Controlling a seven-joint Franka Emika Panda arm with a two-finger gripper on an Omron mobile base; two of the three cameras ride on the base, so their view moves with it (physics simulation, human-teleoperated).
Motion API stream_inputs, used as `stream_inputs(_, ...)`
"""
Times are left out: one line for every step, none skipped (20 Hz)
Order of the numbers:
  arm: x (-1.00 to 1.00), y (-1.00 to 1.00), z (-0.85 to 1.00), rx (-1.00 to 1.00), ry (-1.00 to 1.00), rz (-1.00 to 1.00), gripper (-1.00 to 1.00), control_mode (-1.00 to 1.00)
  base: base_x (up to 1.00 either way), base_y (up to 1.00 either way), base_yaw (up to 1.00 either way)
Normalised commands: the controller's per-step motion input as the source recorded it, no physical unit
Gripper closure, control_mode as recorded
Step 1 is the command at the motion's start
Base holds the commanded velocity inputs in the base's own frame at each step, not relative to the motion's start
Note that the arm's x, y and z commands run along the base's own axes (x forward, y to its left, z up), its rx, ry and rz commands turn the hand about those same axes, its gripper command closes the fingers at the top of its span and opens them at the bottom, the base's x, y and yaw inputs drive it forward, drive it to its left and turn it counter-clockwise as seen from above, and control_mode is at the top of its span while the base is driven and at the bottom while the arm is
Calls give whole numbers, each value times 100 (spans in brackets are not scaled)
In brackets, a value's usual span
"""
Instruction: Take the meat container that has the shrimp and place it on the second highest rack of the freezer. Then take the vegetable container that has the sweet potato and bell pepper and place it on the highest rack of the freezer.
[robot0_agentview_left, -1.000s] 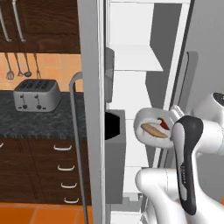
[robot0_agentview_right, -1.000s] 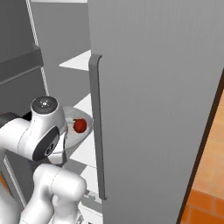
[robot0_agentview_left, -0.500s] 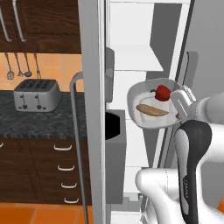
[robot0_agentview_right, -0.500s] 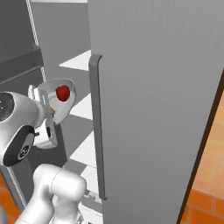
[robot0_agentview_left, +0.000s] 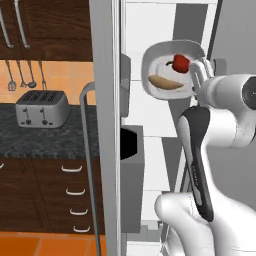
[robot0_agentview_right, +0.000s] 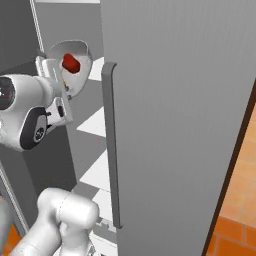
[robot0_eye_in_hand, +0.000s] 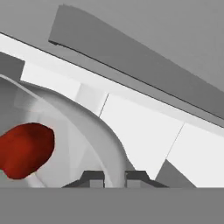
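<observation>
Hand (robot0_eye_in_hand: 114, 177) clamped on the rim of the vegetable container (robot0_agentview_left: 172, 70), a rounded white bowl, with one dark fingertip (robot0_eye_in_hand: 92, 178) on either side of the wall. Bowl held high, out in front of the open freezer (robot0_agentview_left: 160, 107), level with its upper white shelves (robot0_agentview_right: 97, 122) and tipped so the inside faces the left base camera. From the hand view, bowl curving up and away to the left of the fingertips, rim pinched right between them.

Inside the bowl: one bell pepper (robot0_agentview_left: 180, 63), red, toward the upper side; one sweet potato (robot0_agentview_left: 165, 83), tan, lying below it.

Off to the left, one toaster (robot0_agentview_left: 42, 108) on the dark table (robot0_agentview_left: 55, 137).
</observation>
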Motion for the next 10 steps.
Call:
stream_inputs(100, -1, 28, 20, 19, 0, 100, -100, 0, 0, 0)
stream_inputs(100, -3, 20, 21, 30, 0, 100, -100, 0, 0, 0)
stream_inputs(86, -7, 11, 13, 28, 0, 100, -100, 0, 0, 0)
stream_inputs(81, -6, 1, 2, 26, 0, 100, -100, 0, 0, 0)
stream_inputs(41, 0, 0, 0, 15, 0, 100, -100, 0, 0, 0)
stream_inputs(0, 0, 0, 0, 0, 0, 100, -100, 0, 0, 0)
stream_inputs(0, 0, 0, 0, 0, 0, 100, -100, 0, 0, 0)
stream_inputs(36, -2, 0, 0, 0, -2, 100, -100, 0, 0, 0)
stream_inputs(46, -29, 0, 0, 0, -3, 100, -100, 0, 0, 0)
stream_inputs(58, -41, 0, 2, 0, -7, 100, -100, 0, 0, 0)
